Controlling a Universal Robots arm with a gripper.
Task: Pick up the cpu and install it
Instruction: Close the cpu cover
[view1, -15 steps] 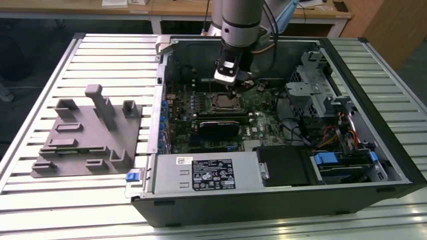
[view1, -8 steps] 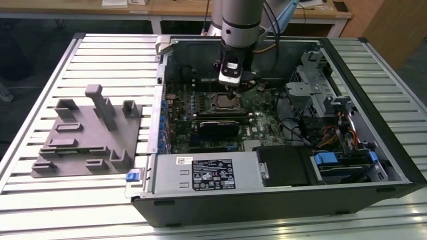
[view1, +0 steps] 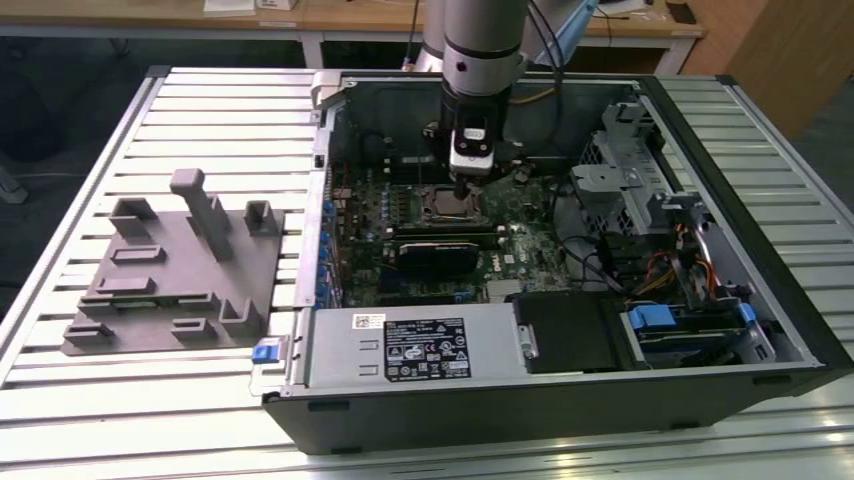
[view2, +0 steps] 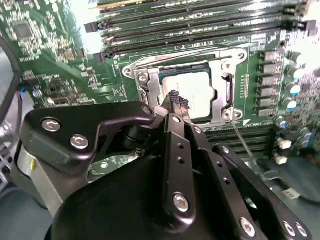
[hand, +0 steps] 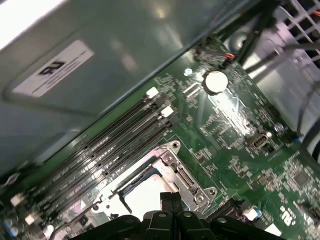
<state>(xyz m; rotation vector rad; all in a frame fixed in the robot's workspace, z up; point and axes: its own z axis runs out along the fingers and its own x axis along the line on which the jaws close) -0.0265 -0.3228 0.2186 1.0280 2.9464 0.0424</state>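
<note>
**Item: cpu in socket, claw above**

- Exterior view: a black, open computer case (view1: 561, 405) lies on a ribbed, light metal counter (view1: 134, 420). A grey blocky fixture plate (view1: 160, 290) sits on the counter just beside the case, toward the exterior view's left. The silver arm (view1: 478, 40) comes straight down into the case. The claw (view1: 463, 182) sits over the socket frame (view1: 451, 204) on the green motherboard (view1: 534, 250).
- Second wrist view: the cpu (view2: 195, 90), flat with a silvery-white top, lies inside the bright metal socket frame (view2: 150, 82). The claw (view2: 174, 98) is closed, its two black fingertips (view2: 171, 96) pressed together with nothing seen between them. The tips sit over the cpu's near edge; contact cannot be judged. A thin wire lever (view2: 241, 139) runs beside the frame. Long dark memory slots (view2: 200, 22) lie beyond it.
- First wrist view: this adds the grey case wall (hand: 125, 45) bearing a white label, and a round, shiny coin cell (hand: 216, 81).
- The cpu (hand: 142, 199) appears here as a pale patch, partly hidden by the claw (hand: 170, 198).
- The black linkage bars with silver screws cover much of the board in the second wrist view.
</note>
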